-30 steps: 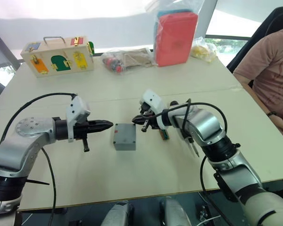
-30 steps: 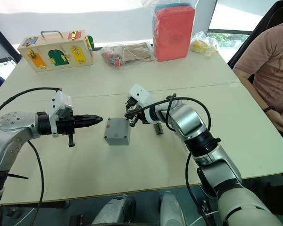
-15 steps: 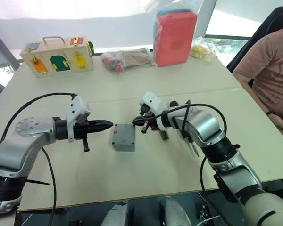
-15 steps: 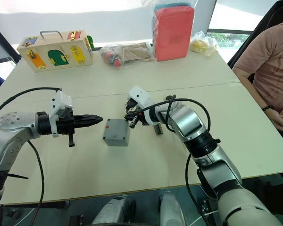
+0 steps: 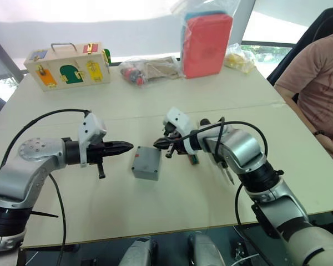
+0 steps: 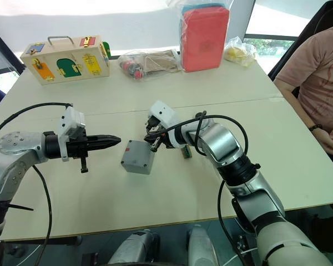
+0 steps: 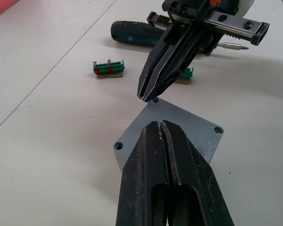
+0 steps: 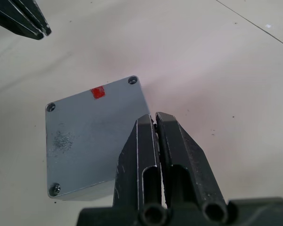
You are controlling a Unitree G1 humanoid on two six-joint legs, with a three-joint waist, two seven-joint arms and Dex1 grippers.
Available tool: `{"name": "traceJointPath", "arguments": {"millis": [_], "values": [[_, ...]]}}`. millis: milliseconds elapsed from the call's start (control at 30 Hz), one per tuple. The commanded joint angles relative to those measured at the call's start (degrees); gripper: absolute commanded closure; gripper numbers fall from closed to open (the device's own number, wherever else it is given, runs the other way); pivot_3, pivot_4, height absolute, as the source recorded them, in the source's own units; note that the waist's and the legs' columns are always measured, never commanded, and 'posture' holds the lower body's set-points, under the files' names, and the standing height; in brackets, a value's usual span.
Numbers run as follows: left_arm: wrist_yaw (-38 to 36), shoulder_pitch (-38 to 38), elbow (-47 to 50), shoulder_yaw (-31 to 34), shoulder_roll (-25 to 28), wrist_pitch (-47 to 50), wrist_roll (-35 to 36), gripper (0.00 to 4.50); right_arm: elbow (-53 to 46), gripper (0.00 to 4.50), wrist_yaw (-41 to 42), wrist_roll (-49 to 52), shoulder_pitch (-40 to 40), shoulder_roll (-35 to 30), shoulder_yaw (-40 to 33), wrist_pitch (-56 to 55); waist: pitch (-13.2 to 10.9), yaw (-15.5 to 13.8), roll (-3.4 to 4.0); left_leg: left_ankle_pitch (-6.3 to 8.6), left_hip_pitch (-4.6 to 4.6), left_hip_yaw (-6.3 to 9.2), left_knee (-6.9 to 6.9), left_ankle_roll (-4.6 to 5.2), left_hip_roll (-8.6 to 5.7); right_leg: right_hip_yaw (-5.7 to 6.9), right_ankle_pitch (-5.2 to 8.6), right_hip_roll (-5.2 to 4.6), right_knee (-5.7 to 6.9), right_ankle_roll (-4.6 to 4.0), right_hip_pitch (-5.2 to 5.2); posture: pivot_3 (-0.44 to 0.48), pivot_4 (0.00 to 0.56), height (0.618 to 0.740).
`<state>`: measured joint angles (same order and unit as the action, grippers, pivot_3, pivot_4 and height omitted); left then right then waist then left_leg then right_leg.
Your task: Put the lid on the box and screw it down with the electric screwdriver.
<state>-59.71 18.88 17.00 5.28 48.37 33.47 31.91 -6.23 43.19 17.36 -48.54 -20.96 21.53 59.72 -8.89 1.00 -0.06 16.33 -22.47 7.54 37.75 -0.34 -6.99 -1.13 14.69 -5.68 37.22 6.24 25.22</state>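
- Where the pale tabletop (image 5: 222,100) carries the work, two claws point at each other across one grey box (image 5: 146,163).
- One wooden latch box (image 5: 67,65) with coloured doors stands at the far left edge; one clear bag of small parts (image 5: 147,69) lies to its right.
- One left claw (image 5: 129,147) has its two black fingers pressed together on nothing, pointing to the right, its tip just left of the box.
- The box sits mid-tabletop between the claws, lying flat and turned slightly; its lid (image 8: 92,136) lies flush on top, with a small red mark (image 8: 98,92) near one edge and screw holes at the corners.
- One right claw (image 5: 156,144) is also closed and empty, pointing left, its tip at the box's far-right corner; whether it touches I cannot tell.
- Two small green connector pieces (image 7: 108,68) lie to the right of the box.
- One electric screwdriver (image 7: 137,34) lies flat beyond the right claw, its long axis running across the tabletop and its metal bit (image 7: 232,46) pointing away from the dark handle.
- One red pouch in plastic (image 5: 206,41) stands at the far edge; one person in a pink shirt (image 5: 319,83) sits at the right.
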Motion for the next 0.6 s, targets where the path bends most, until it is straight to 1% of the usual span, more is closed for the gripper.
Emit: {"name": "traceJointPath", "arguments": {"millis": [33, 367, 600], "values": [[-0.01, 1.16, 1.35, 0.47, 0.20, -0.14, 0.54, 4.50, -2.14, 4.48, 0.26, 0.67, -2.09, -0.02, -1.40, -0.16, 0.00, 0.00, 0.00, 0.00, 0.00, 0.00, 0.00, 0.00, 0.00, 0.00, 0.00, 0.00, 0.00, 0.00, 0.00, 0.000, 0.150, 0.740], [-0.11, 1.36, 1.09, 0.30, 0.06, -0.28, 0.44, 4.50, -2.92, 4.48, 0.70, 0.79, -1.50, -2.42, -1.14, 0.43, 0.00, -0.05, 0.00, 0.00, 0.00, 0.00, 0.00, 0.00, 0.00, 0.00, 0.00, 0.00, -0.01, 0.00, -0.01, 0.000, 0.150, 0.740], [-0.31, 1.54, 0.77, 0.20, 0.08, -0.41, 0.29, 4.50, -3.78, 4.48, 0.52, 1.19, -0.79, -2.39, -0.79, 1.05, 0.00, -0.05, 0.00, 0.00, 0.00, 0.00, 0.00, 0.00, 0.00, 0.00, 0.00, 0.00, -0.01, 0.00, 0.00, 0.000, 0.150, 0.740]]}}
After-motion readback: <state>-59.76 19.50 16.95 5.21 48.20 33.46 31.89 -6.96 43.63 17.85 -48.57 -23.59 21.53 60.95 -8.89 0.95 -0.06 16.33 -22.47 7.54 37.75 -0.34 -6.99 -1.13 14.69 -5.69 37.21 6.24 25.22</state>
